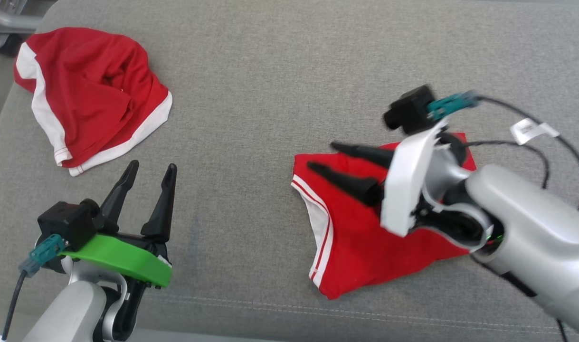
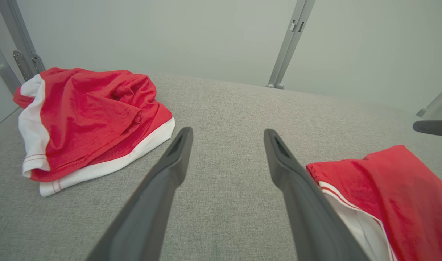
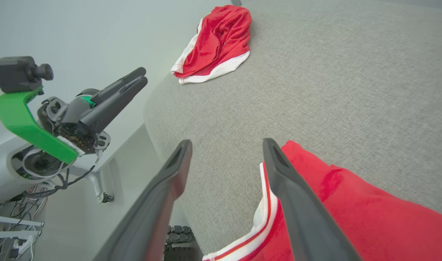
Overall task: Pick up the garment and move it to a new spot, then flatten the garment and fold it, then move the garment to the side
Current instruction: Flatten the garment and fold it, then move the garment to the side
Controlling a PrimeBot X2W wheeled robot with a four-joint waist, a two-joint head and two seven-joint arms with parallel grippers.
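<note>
Right end effector (image 1: 322, 156) wide above garment (image 1: 355, 237) hem, left end effector (image 1: 153, 166) wide, cushion (image 1: 242, 190) between

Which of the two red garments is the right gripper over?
The flatter garment on the robot's right, white trim with red stripes, beneath the open right gripper; the bunched garment lies at the far left.

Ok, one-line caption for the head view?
Right gripper open over the flat red garment, left gripper open over the grey cushion, crumpled red garment at far left.
</note>
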